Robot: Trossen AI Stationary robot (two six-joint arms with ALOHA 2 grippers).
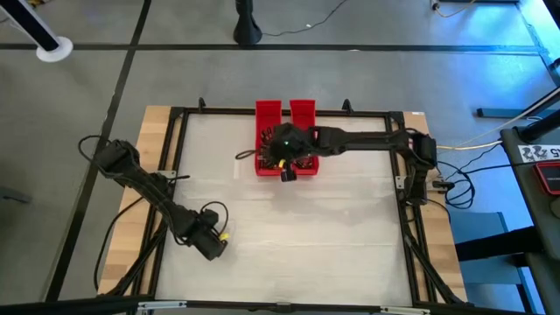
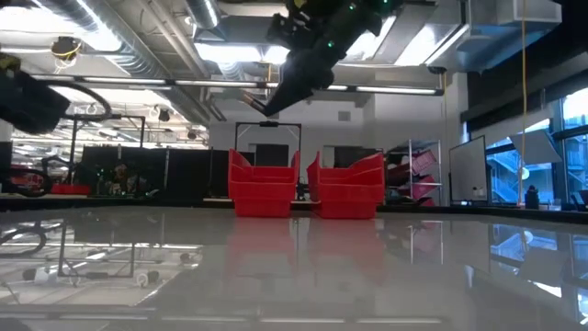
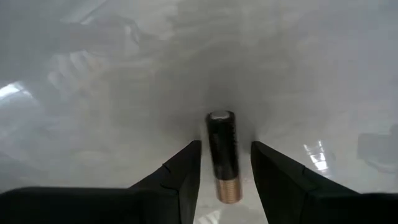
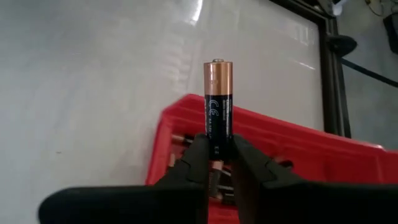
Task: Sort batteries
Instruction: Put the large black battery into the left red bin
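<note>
Right wrist view shows you the right gripper point(image 4: 217, 155) pinching a battery point(image 4: 218, 102) by its dark end, long axis running straight out beyond the fingertips, coppery end outward, directly over the left red tray point(image 1: 268, 140), other batteries point(image 4: 186, 146) below.

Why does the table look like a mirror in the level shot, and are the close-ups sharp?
Low view: the glossy table mirrors the ceiling lights and the red trays. Left wrist view: soft and hazy, with pale glare patches around the battery. Right wrist view: the held battery is crisp enough to show its print, with glare streaks on the table behind.
</note>
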